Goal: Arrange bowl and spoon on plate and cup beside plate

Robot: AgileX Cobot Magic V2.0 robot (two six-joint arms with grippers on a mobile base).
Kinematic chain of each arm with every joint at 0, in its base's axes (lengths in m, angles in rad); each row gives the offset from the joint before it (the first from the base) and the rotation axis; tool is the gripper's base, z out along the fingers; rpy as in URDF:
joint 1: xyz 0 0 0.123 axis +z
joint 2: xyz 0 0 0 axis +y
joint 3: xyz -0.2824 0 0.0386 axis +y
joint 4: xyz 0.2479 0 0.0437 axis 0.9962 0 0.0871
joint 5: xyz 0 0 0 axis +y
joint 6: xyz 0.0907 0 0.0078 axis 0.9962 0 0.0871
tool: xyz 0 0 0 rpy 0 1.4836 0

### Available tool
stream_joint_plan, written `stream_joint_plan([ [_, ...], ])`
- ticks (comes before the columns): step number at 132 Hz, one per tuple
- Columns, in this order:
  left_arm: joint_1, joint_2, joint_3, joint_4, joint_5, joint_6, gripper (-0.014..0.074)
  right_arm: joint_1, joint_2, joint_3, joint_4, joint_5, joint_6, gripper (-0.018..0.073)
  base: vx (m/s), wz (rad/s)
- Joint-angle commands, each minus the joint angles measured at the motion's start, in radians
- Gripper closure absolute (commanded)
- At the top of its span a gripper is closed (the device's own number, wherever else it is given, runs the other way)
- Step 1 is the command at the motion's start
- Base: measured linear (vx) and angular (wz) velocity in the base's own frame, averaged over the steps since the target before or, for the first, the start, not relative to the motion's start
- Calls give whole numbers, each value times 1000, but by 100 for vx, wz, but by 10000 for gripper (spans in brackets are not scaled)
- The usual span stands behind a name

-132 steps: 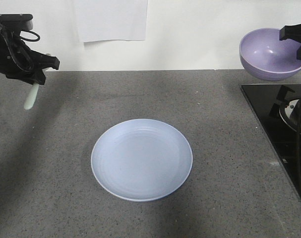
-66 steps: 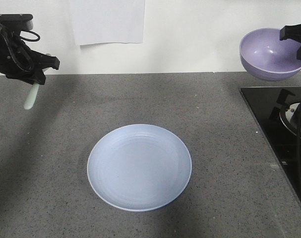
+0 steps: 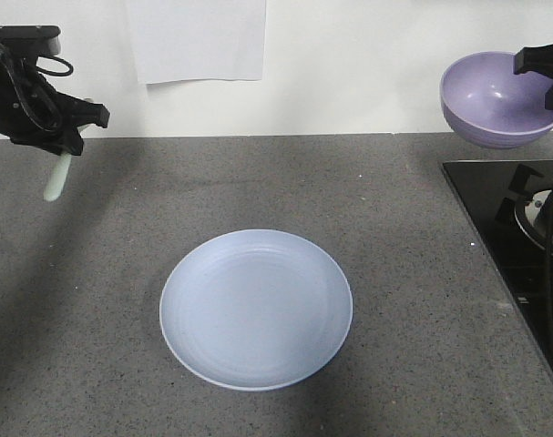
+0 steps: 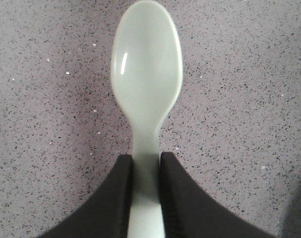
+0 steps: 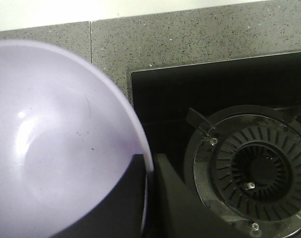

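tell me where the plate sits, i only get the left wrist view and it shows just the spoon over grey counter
Observer: The plate lies flat in the middle of the counter, to the robot's right of the spoon, with nothing on it.
Operator: ok where's the bowl
Observer: The bowl is held up in the air at the far right, near the stove.
Operator: how is it held
Observer: The right jaws pinch its rim, one inside the bowl and one outside.
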State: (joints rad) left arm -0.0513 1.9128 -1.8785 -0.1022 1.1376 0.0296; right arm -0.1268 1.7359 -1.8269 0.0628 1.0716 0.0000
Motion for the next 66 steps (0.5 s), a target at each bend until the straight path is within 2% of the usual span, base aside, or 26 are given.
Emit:
stream_joint_plan([
  [1, -4, -57, -27, -13, -40, -2, 603, -2, -51, -33, 0, -56, -12, 566, 0, 0],
  [66, -4, -57, -27, -13, -40, -2, 603, -2, -51, -33, 0, -56, -12, 566, 0, 0],
])
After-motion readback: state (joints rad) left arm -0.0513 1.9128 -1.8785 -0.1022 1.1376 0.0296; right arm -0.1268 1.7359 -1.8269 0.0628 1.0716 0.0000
